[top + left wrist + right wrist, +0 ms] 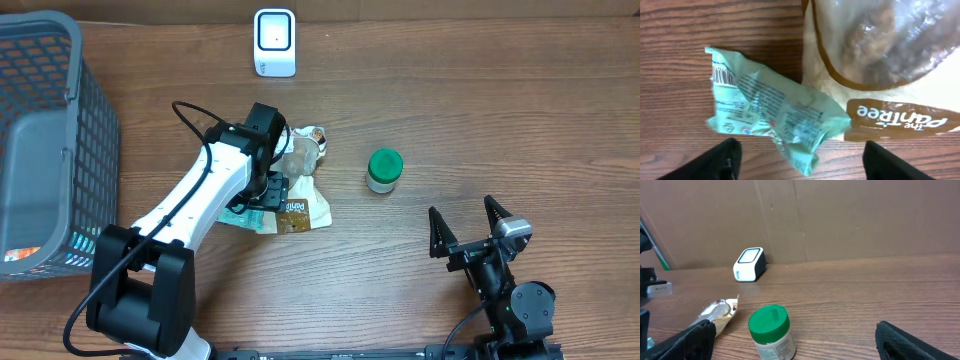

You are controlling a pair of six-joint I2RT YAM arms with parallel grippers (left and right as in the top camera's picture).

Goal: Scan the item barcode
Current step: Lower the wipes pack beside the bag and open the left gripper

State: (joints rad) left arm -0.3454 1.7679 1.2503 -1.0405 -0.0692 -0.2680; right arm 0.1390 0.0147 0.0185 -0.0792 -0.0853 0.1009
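Observation:
A crumpled mint-green packet (775, 112) lies on the wood table, its barcode (722, 76) showing at its left end. Beside it, partly under it, lies a cream and clear snack bag (880, 60). My left gripper (797, 162) hovers over both, open, its fingers (720, 162) standing wide either side of the packet's lower tip without touching it. From overhead, the left gripper (270, 190) covers part of the packet (245, 217) and bag (305, 205). The white scanner (274, 42) stands at the back. My right gripper (461, 206) is open at the front right, holding nothing.
A green-lidded jar (384, 170) stands right of the bags, seen also in the right wrist view as the jar (771, 332) between my right fingers' line of sight. A grey mesh basket (40, 140) fills the left edge. A cardboard wall (840, 220) backs the table.

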